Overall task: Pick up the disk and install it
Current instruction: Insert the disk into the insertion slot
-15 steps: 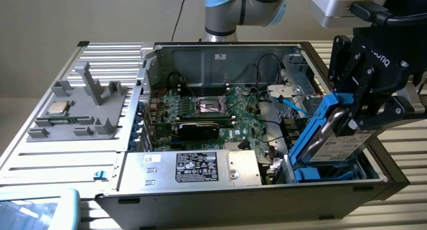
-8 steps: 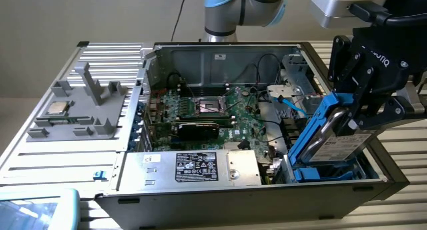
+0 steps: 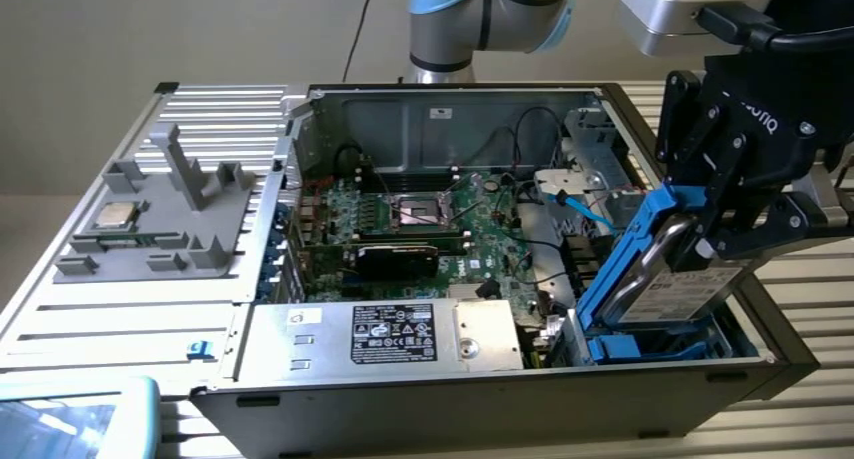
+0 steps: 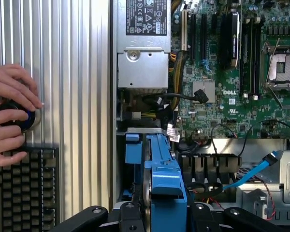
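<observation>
The disk, a silver-grey drive with a white label clipped in a blue frame, stands steeply tilted at the exterior view's right. Its lower end rests in the drive bay at the near right corner of the open computer case. My black gripper is shut on the disk's upper part, one finger on each side. In the wrist view the blue frame runs straight out from between my fingers toward the bay, edge-on.
A silver power supply with a black label sits beside the bay, with the motherboard behind it. A blue cable and black wires hang near the bay. A grey fixture holds a CPU chip. A person's hands rest beside a keyboard.
</observation>
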Controlling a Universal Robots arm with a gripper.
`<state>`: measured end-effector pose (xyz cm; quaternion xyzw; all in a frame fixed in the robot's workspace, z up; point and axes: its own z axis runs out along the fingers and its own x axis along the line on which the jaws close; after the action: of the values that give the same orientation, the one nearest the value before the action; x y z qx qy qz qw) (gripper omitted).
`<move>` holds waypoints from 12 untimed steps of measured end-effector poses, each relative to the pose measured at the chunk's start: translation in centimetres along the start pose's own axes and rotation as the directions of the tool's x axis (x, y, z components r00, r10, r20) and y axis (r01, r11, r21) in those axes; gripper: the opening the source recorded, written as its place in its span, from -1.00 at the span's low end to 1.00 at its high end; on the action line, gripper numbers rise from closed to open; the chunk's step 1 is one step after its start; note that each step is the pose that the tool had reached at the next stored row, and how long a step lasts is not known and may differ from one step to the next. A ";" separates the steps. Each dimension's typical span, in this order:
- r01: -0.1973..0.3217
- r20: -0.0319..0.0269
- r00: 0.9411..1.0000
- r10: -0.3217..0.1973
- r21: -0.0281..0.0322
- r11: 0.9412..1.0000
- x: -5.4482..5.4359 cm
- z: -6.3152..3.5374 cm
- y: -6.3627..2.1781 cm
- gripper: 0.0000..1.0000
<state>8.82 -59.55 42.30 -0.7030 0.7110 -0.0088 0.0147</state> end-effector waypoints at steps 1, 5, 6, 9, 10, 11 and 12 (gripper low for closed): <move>0.000 0.000 1.000 0.000 0.000 1.000 0.0 0.00 0.00 -0.25; 0.000 0.000 1.000 0.000 0.001 1.000 0.0 0.00 0.00 -0.25; 0.000 0.000 1.000 0.000 0.001 1.000 0.0 0.00 0.00 -0.25; 0.000 0.000 1.000 0.000 0.002 1.000 0.0 0.04 0.04 -0.25; 0.000 0.000 1.000 0.000 0.003 1.000 0.0 0.07 0.05 -0.25; 0.000 0.000 1.000 0.000 0.004 1.000 0.0 0.08 0.05 -0.25; 0.000 0.000 1.000 0.000 0.005 1.000 0.0 0.10 0.07 -0.25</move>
<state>8.75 -59.55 42.19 -0.7030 0.7109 -0.0107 0.0166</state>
